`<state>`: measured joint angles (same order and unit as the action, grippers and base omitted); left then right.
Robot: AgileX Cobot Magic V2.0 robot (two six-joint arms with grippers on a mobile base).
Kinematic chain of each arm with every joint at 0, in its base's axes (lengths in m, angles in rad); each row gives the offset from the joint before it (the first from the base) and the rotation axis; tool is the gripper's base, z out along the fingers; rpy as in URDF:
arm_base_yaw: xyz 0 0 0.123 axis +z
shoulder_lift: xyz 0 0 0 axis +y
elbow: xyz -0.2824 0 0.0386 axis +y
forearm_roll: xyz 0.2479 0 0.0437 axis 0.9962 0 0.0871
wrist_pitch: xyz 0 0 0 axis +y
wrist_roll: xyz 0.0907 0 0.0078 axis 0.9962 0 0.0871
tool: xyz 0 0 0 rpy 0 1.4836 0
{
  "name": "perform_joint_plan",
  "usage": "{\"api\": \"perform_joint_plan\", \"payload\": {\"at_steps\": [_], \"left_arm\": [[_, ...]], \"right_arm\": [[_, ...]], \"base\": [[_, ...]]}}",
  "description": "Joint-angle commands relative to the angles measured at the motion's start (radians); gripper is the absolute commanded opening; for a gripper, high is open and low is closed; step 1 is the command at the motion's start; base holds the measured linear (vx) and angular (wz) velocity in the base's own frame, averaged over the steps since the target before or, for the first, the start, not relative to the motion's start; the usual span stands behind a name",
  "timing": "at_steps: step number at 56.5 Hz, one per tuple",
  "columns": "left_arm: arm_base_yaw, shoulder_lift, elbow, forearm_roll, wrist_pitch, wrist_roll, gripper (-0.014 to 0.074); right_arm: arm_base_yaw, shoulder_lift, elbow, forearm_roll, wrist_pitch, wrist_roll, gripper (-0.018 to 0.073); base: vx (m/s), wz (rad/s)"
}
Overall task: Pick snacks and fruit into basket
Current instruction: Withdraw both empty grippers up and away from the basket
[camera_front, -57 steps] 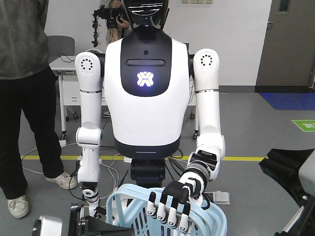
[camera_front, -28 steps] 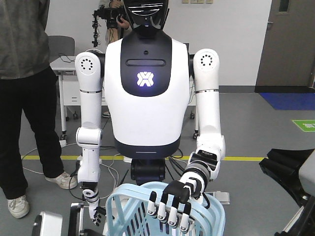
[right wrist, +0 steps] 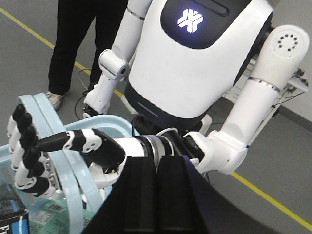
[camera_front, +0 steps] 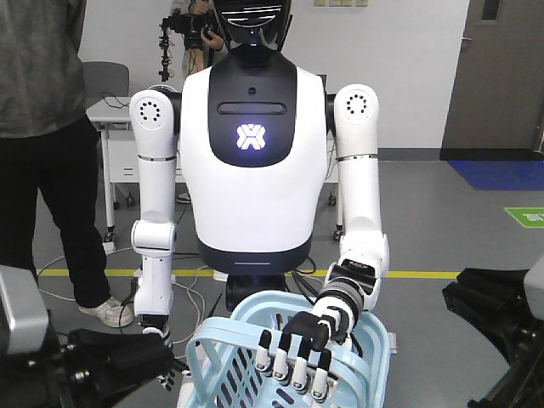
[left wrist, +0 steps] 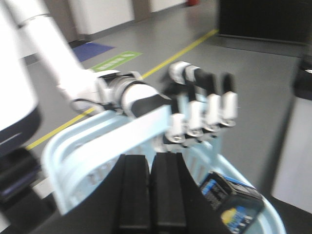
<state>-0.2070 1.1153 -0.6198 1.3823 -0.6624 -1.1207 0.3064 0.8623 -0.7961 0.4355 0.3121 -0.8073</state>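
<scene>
- The light blue basket (camera_front: 212,365) hangs tilted above the floor in front of me. The black-and-white hand (camera_front: 297,353) of a white humanoid (camera_front: 253,170) facing me has its fingers hooked over the handle.
- Inside the basket lies the black-and-blue Franzzi box (left wrist: 231,202), close to the rim. In my right wrist view a greenish packet (right wrist: 46,213) with a barcode lies beside it, too cut off to name.
- My left pincer (left wrist: 151,158) is clenched on nothing, fingers pressed together, over the basket's near side.
- My right pincer (right wrist: 156,162) is also closed and empty, just beside the basket and near the humanoid's wrist.
- The room has a grey floor (camera_front: 425,221) crossed by a yellow line (camera_front: 425,274), a white wall (camera_front: 399,68) and a grey door (camera_front: 501,76). A person (camera_front: 42,212) in black trousers stands at the side.
- Compared with half a second ago, the basket sits higher and leans more. My left arm (camera_front: 110,365) has pushed further into view and now covers the humanoid's other hand.
</scene>
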Motion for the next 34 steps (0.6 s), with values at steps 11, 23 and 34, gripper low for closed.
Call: {"api": "perform_joint_plan", "payload": {"at_steps": [11, 23, 34], "left_arm": [[-0.003, -0.172, -0.073, 0.407, 0.326, -0.583, 0.0003], [0.000, -0.215, -0.071, 0.413, 0.357, -0.676, 0.0003], [0.000, -0.260, -0.063, 0.413, 0.365, -0.667, 0.0003]], "right_arm": [[-0.004, -0.030, -0.036, -0.097, 0.019, 0.181, -0.0009], [-0.004, -0.114, -0.036, -0.520, 0.148, 0.625, -0.0009], [-0.004, -0.268, -0.035, -0.791, 0.314, 0.949, -0.0009]], "base": [[0.00, 0.00], [0.00, 0.00], [0.00, 0.00]]}}
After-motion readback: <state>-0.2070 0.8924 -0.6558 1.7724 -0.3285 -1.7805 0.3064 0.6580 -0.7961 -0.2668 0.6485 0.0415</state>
